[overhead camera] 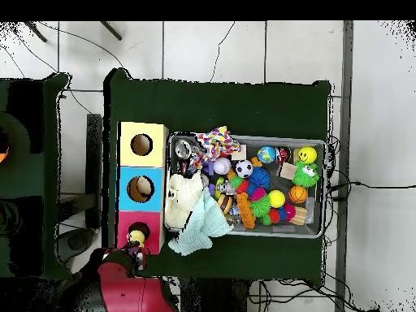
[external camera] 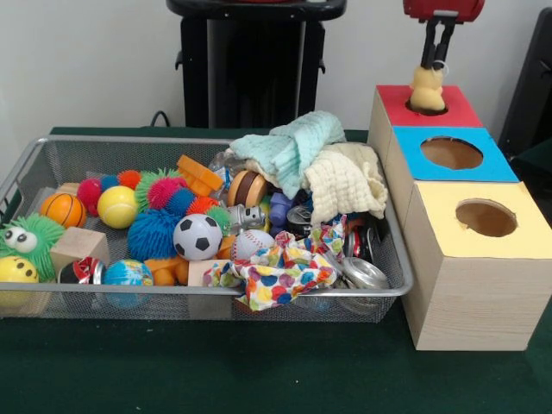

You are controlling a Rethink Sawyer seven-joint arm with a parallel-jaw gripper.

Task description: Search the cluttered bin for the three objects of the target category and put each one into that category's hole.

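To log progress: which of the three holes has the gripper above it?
The red hole; the gripper holds a yellow toy there. Blue and yellow are free.

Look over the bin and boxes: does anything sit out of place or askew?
The cloths are heaped at the bin's box end, the mint one spilling over its rim in the overhead view. Otherwise only jumbled toys; the gripper holds a yellow toy at the red hole.
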